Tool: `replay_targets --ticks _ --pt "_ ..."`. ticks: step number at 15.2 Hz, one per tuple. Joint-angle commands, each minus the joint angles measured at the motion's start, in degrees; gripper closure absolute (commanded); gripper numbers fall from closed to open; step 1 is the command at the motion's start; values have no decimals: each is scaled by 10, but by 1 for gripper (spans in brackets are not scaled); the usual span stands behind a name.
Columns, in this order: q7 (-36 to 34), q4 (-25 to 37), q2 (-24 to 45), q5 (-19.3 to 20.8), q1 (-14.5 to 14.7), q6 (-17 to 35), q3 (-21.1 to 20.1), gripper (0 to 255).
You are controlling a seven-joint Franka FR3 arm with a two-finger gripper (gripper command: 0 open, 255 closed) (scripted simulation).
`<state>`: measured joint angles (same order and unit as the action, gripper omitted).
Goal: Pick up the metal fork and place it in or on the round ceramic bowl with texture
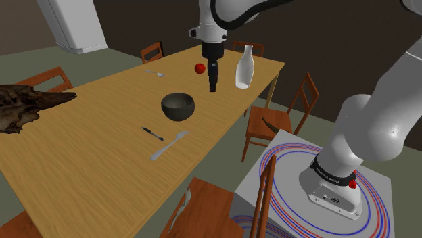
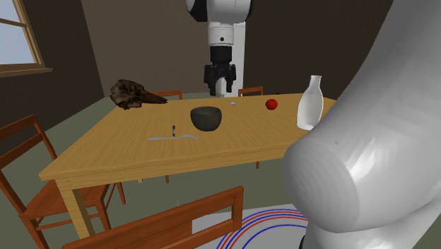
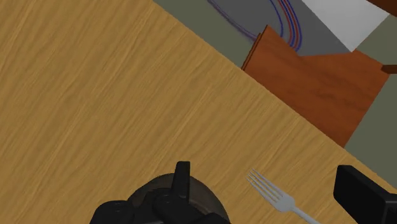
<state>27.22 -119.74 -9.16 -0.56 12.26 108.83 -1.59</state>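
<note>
Franka arm over a dining table; metal fork (image 1: 169, 144) not in hand.

Black gripper (image 1: 213, 86) hanging in the air above the wooden table (image 1: 81, 162), pointing down, fingers (image 3: 182, 181) set apart and clasping nothing. Fork flat on the tabletop, near the dark round bowl (image 1: 178, 106) but apart from it, on the side toward the shoulder view's lower edge, tines toward the upper left in the wrist view. Small dark pen-like item (image 1: 152, 132), hard to identify, just beside the fork. White bottle (image 1: 244, 67) upright near the shoulder view's far right table corner; red ball-shaped object (image 1: 199, 68), possibly an apple, to its left. Brown gnarled piece (image 1: 27, 108) at the table's other end. Wooden chairs (image 1: 270, 125) around the table.
</note>
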Motion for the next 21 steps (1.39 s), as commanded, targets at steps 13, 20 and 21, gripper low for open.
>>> replay_targets --ticks 13,20,21 --pt "128 140 247 34 66 49 -62 0" --pt "153 162 310 52 84 75 -76 0" --pt "153 157 312 52 84 82 -76 0"
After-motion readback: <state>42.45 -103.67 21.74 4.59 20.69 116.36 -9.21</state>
